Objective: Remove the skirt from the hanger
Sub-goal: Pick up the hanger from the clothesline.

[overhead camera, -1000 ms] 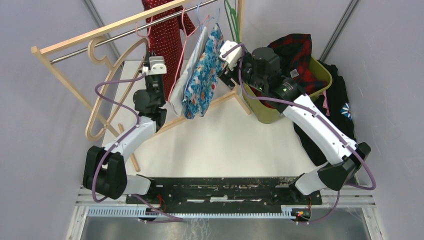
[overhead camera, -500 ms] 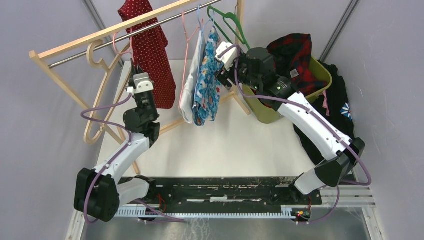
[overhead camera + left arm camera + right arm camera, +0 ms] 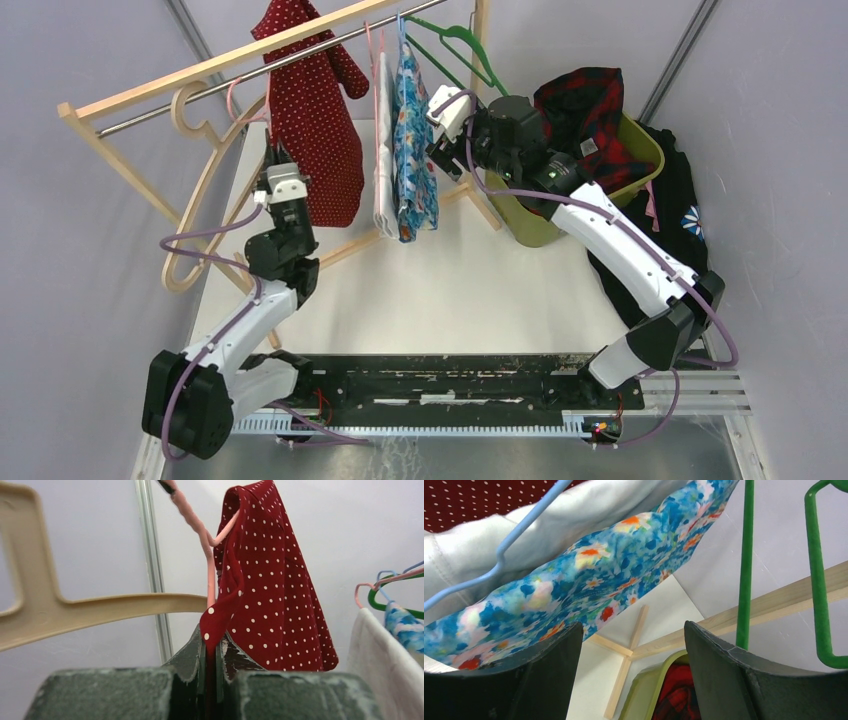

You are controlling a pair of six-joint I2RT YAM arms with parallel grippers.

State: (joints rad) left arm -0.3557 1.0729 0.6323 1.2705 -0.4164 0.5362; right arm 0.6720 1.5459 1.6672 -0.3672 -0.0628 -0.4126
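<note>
The skirt (image 3: 312, 120), red with white dots, hangs on a pink hanger (image 3: 233, 92) from the rack's rail (image 3: 180, 98). My left gripper (image 3: 280, 176) is shut on the skirt's upper left edge. In the left wrist view a fold of the skirt (image 3: 272, 590) runs down between the closed jaws of the gripper (image 3: 215, 641), and the pink hanger (image 3: 199, 524) rises just behind it. My right gripper (image 3: 441, 112) is open and empty beside the blue floral garment (image 3: 413, 150), with that garment (image 3: 589, 575) lying above the left finger of the gripper (image 3: 634, 636).
A white garment (image 3: 383, 160) hangs between the skirt and the floral one. A green hanger (image 3: 462, 48) hangs by the right gripper. A large wooden hanger (image 3: 200, 190) hangs at the left. A green basket (image 3: 645, 150) holds plaid cloth at the right, with dark clothes beyond it.
My left gripper has moved back toward me with the skirt's edge in it, and the skirt has swung left. The white and floral garments now hang straighter. The right gripper shifted slightly left.
</note>
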